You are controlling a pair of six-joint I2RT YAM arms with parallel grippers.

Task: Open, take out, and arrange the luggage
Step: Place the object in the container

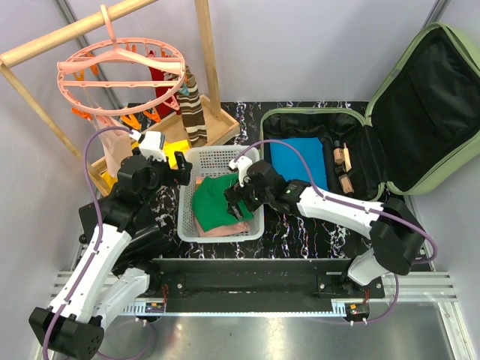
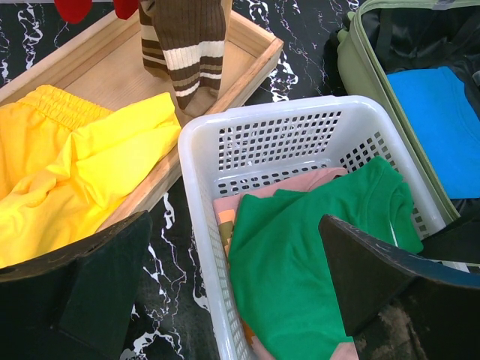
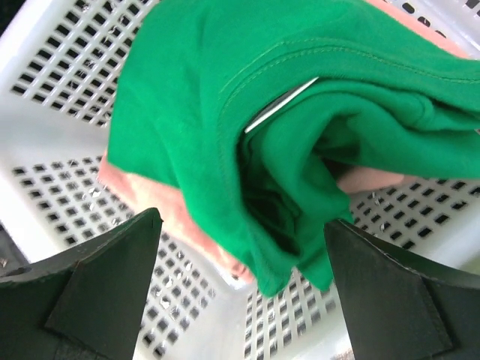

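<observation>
Luggage [image 1: 431, 112]: large light-green hard shell with rounded corners, lying open on the right side of the marbled black table [image 1: 300, 225], just right of the white basket [image 1: 184, 217].
Luggage lid: tipped up and back to the right, black fabric lining facing the camera, green edge running all round.
Luggage base: flat on the table, green rim [image 2: 352, 67] close beside the basket's far right corner in the left wrist view, black inside.
Luggage contents: folded blue garment [image 1: 298, 163] lying flat on the left of the base; a few small tan items [image 1: 343, 159] along its right side, too small to name.
Basket contents: crumpled green garment [image 1: 217, 204] on top of a pink one [image 1: 225, 229].
Right gripper [image 1: 238, 196]: spread wide over the basket, one dark finger on either side of a fold of the green garment [image 3: 225, 112], pinching nothing; contact with the cloth impossible to tell.
Left gripper [image 1: 176, 166]: spread wide, empty, hovering at the basket's far left corner, between the basket and the wooden tray [image 1: 225, 124].
Tray: yellow garment [image 2: 75, 172] lying inside.
Above the tray: brown striped sock [image 2: 187, 45] hanging down over it, with a pink round clip hanger [image 1: 124, 71] on a wooden rack.
</observation>
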